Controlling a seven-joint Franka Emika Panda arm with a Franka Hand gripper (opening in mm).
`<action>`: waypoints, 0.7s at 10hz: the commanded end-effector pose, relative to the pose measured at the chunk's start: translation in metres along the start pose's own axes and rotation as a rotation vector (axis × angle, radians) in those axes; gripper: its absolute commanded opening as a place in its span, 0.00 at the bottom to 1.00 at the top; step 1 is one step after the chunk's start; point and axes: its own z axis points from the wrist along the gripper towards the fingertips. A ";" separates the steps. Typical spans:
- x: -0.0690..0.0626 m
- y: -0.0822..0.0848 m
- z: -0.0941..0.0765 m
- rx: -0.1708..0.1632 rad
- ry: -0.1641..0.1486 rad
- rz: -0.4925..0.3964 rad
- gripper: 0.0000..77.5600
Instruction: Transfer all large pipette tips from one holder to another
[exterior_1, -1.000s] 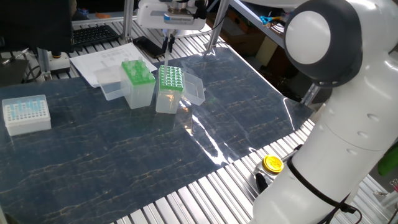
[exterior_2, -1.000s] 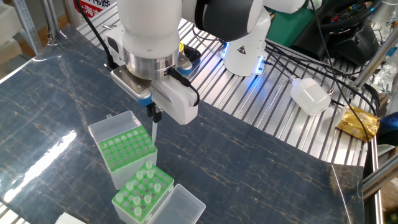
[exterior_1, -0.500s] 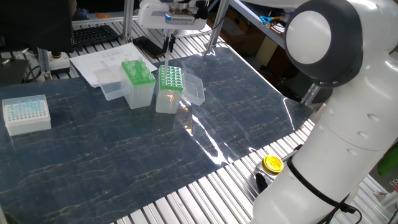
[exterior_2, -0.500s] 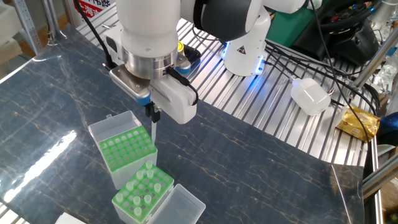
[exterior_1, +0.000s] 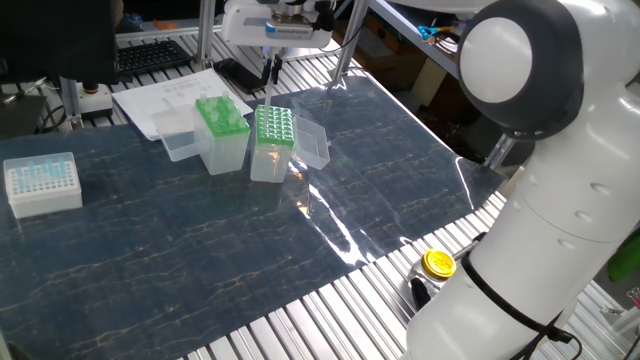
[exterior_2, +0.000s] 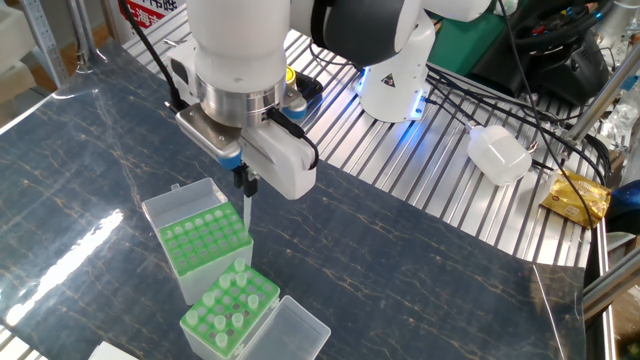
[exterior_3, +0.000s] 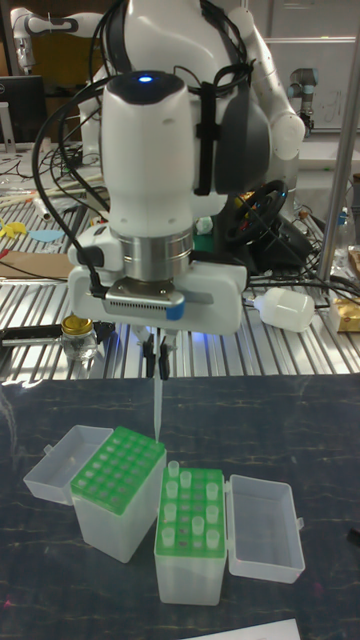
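Nothing on the tabletop (exterior_2: 90, 160) has shifted since the earlier frames; the tool (exterior_2: 246, 184) has stayed still too. Nearest us in the tall fixed view stands the rack with raised tips (exterior_3: 191, 509), a handful of large pipette tips (exterior_2: 233, 300) standing proud in it, its lid (exterior_3: 266, 527) hinged open. Just beyond, beside it, sits the flat green rack (exterior_3: 118, 466), its holes showing no raised tips. Above that rack's far right corner the tool is clenched on a single tip (exterior_3: 157, 403), which hangs upright, point down. We judge we should keep it vertical, centre it over one hole, descend slowly, and release only once it is seated.
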 end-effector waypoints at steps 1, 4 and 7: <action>-0.003 -0.002 -0.001 0.001 0.006 -0.003 0.02; -0.004 -0.002 -0.001 -0.004 0.006 -0.001 0.02; -0.004 -0.004 0.003 -0.007 0.007 -0.008 0.02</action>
